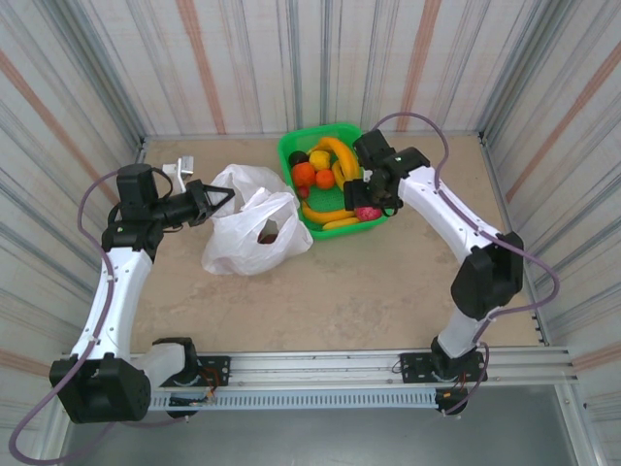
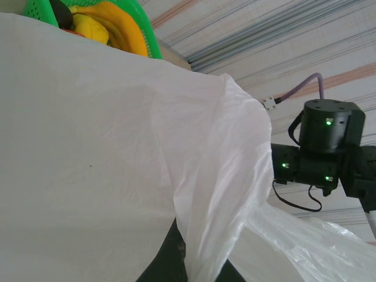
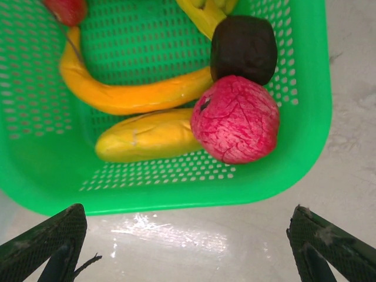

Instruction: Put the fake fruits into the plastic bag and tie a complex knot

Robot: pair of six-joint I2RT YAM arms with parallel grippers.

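Observation:
The white plastic bag (image 1: 254, 231) lies crumpled left of the green basket (image 1: 291, 146). My left gripper (image 1: 208, 202) is shut on the bag's left handle film, and in the left wrist view the bag (image 2: 106, 164) drapes over my left gripper (image 2: 202, 267). The fake fruits sit in the basket: bananas (image 3: 141, 94), a pink-red piece (image 3: 235, 117), a dark purple piece (image 3: 244, 50), an orange one (image 1: 304, 175). My right gripper (image 1: 369, 199) hovers open above the basket's near right corner; in its own view my right gripper (image 3: 188, 252) has bare table between its fingers (image 3: 47, 247). No knot is visible.
Corrugated walls (image 1: 243, 58) close the table in on three sides. A small white object (image 1: 182, 167) lies at the back left. Bare tabletop (image 1: 369, 282) stretches in front of the bag and basket. The right arm's wrist (image 2: 326, 147) shows beyond the bag.

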